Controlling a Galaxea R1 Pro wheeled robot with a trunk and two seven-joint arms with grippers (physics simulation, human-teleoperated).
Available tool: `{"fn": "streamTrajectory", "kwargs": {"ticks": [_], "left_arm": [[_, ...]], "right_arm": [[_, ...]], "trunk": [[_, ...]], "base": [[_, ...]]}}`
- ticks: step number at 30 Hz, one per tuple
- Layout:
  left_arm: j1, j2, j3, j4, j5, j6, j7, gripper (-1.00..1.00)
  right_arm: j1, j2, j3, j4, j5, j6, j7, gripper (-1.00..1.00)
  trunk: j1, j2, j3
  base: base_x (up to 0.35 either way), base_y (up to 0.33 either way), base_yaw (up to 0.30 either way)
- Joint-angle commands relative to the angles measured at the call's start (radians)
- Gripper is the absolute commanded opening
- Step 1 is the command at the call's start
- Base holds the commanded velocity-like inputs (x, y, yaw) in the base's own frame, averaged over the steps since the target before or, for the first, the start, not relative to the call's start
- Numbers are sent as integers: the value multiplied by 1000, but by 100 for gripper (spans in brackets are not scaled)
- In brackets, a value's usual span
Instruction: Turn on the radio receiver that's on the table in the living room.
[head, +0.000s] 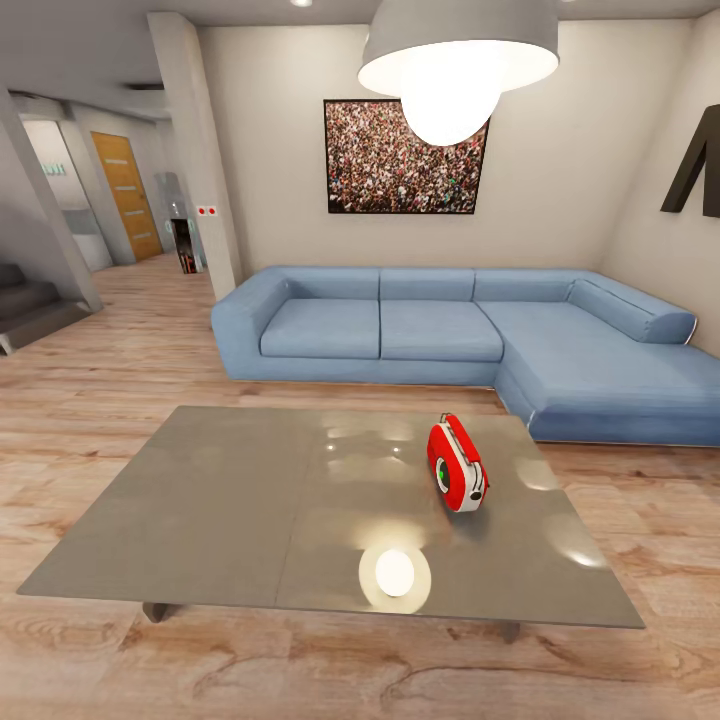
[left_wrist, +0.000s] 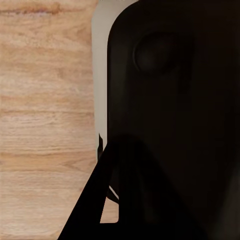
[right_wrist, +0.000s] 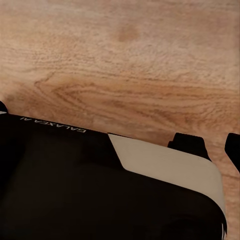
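In the head view the radio receiver (head: 458, 478) stands upright on the right half of the table (head: 220, 500). It is red with white trim, and its round dial (head: 441, 470) has a green centre and faces left. The table is low and grey, a glossy top in two panels, and lies just ahead of me on the living room's wood floor. In the left wrist view the robot's black body (left_wrist: 170, 120) hangs over the floor planks. The right wrist view has the black and white robot base (right_wrist: 100, 185) and two dark tips (right_wrist: 187, 144) beyond it.
A blue L-shaped sofa (head: 430, 330) runs behind the table and down its right side. A crowd picture (head: 405, 157) hangs above it, and a white pendant lamp (head: 455, 70) hangs over the table. A pillar (head: 205, 150), stairs (head: 30, 300) and a hallway lie to the left.
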Motion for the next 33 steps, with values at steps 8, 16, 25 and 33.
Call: {"fn": "streamTrajectory", "kwargs": {"ticks": [8, 16, 25, 33], "left_arm": [[0, 0, 0, 0, 0, -1, 0, -100], [0, 0, 0, 0, 0, -1, 0, -100], [0, 0, 0, 0, 0, -1, 0, -100], [0, 0, 0, 0, 0, 0, 0, -100]], "right_arm": [[0, 0, 0, 0, 0, -1, 0, 100], [0, 0, 0, 0, 0, -1, 0, 100], [0, 0, 0, -1, 0, -1, 1, 100], [0, 0, 0, 0, 0, -1, 1, 100]], "trunk": [[0, 0, 0], [0, 0, 0], [0, 0, 0], [0, 0, 0]], "base": [[0, 0, 0], [0, 0, 0], [0, 0, 0], [0, 0, 0]]}}
